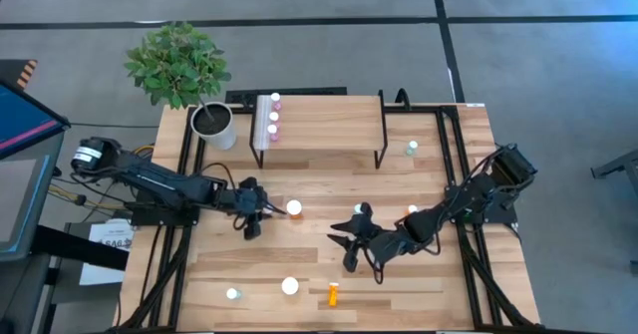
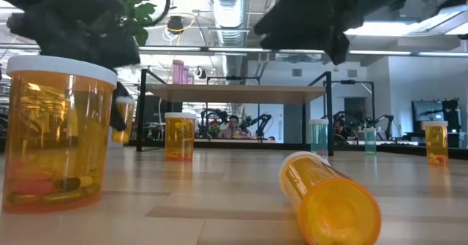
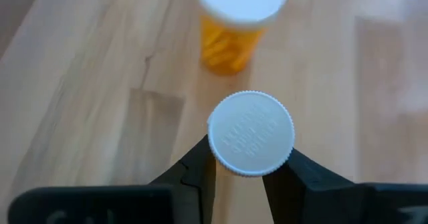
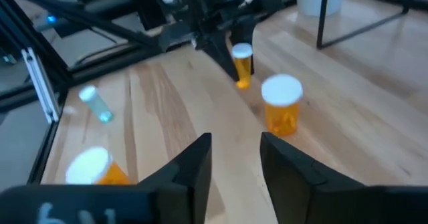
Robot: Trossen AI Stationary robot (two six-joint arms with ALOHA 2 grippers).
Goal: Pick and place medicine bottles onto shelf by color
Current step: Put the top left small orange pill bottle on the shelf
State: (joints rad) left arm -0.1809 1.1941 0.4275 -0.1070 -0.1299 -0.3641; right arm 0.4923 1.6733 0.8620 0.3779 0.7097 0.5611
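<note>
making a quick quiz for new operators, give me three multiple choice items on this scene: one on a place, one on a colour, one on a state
1. Where do the pink medicine bottles stand?
A. on the shelf
B. on the table beside the right arm
C. inside the plant pot

2. What colour is the medicine bottle lying on its side on the table?
A. pink
B. teal
C. orange

3. How is the right tool?
A. shut on a teal bottle
B. open, holding nothing
C. shut on a pink bottle

Answers:
1 A: the high view shows them in a row at the shelf's end nearest the plant.
2 C: the low view shows its clear orange body tipped over.
3 B: the right wrist view shows bare table between its fingers.
</note>
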